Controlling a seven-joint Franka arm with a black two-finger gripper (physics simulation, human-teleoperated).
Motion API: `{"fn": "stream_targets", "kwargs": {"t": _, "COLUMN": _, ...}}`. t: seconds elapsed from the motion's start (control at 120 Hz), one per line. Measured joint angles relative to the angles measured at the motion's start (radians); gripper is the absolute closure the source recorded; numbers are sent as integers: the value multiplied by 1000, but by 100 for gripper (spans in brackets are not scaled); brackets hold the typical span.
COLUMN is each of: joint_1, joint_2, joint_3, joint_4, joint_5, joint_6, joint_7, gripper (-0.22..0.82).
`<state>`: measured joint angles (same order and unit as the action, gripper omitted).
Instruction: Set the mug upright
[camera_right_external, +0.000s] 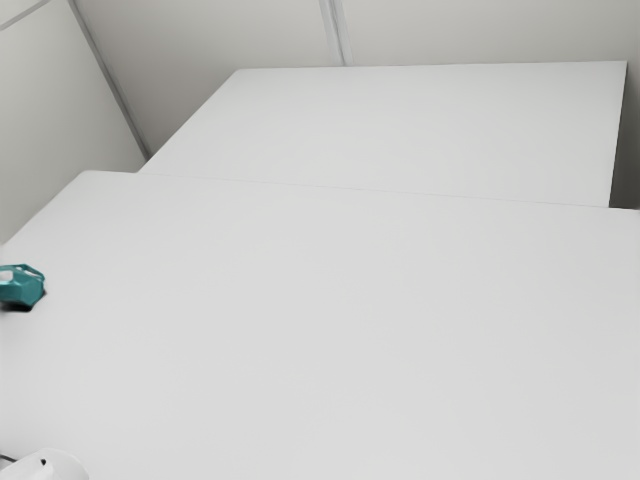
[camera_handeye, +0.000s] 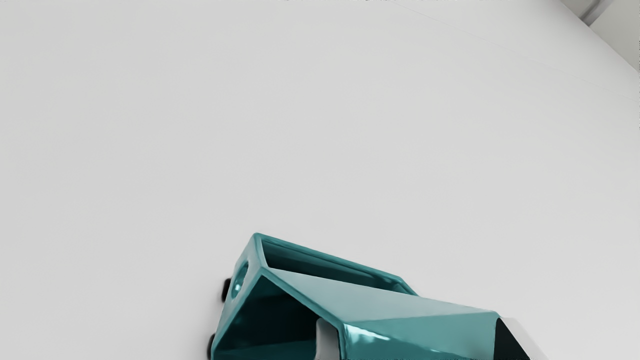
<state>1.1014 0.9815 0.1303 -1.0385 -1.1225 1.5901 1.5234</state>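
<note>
Mug (camera_handeye: 390, 302): lying tipped on its side on the tabletop (camera_right_external: 320, 330), at the exterior view's left edge, mouth facing sideways. Your fingers (camera_handeye: 417, 345) stand well apart, closed on the mug's body: one tip inside the mouth by the rim, the other against the base end.

No lettering, numbers or signs — nothing readable.
</note>
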Motion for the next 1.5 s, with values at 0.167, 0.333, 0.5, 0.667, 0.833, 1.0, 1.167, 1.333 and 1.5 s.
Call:
{"fn": "stream_targets", "kwargs": {"t": 0.167, "joint_1": -16, "joint_2": -27, "joint_3": -21, "joint_4": 1, "joint_5": 1, "joint_6": 2, "joint_7": 5, "gripper": 52}}
{"fn": "stream_targets", "kwargs": {"t": 0.333, "joint_1": -38, "joint_2": -51, "joint_3": -22, "joint_4": -16, "joint_5": 14, "joint_6": 5, "joint_7": 8, "gripper": 63}}
{"fn": "stream_targets", "kwargs": {"t": 0.5, "joint_1": -69, "joint_2": -74, "joint_3": -22, "joint_4": -46, "joint_5": 39, "joint_6": 15, "joint_7": 4, "gripper": 73}}
{"fn": "stream_targets", "kwargs": {"t": 0.667, "joint_1": -107, "joint_2": -107, "joint_3": -21, "joint_4": -88, "joint_5": 66, "joint_6": 39, "joint_7": -7, "gripper": 79}}
{"fn": "stream_targets", "kwargs": {"t": 0.833, "joint_1": -157, "joint_2": -163, "joint_3": -21, "joint_4": -117, "joint_5": 121, "joint_6": 70, "joint_7": -30, "gripper": 79}}
{"fn": "stream_targets", "kwargs": {"t": 1.0, "joint_1": -293, "joint_2": -331, "joint_3": -16, "joint_4": -240, "joint_5": 267, "joint_6": 139, "joint_7": -90, "gripper": 79}}
{"fn": "stream_targets", "kwargs": {"t": 1.167, "joint_1": -459, "joint_2": -506, "joint_3": -14, "joint_4": -408, "joint_5": 479, "joint_6": 261, "joint_7": -222, "gripper": 79}}
{"fn": "stream_targets", "kwargs": {"t": 1.333, "joint_1": -605, "joint_2": -684, "joint_3": -15, "joint_4": -614, "joint_5": 716, "joint_6": 391, "joint_7": -416, "gripper": 79}}
{"fn": "stream_targets", "kwargs": {"t": 1.5, "joint_1": -729, "joint_2": -789, "joint_3": -15, "joint_4": -755, "joint_5": 891, "joint_6": 520, "joint_7": -624, "gripper": 79}}
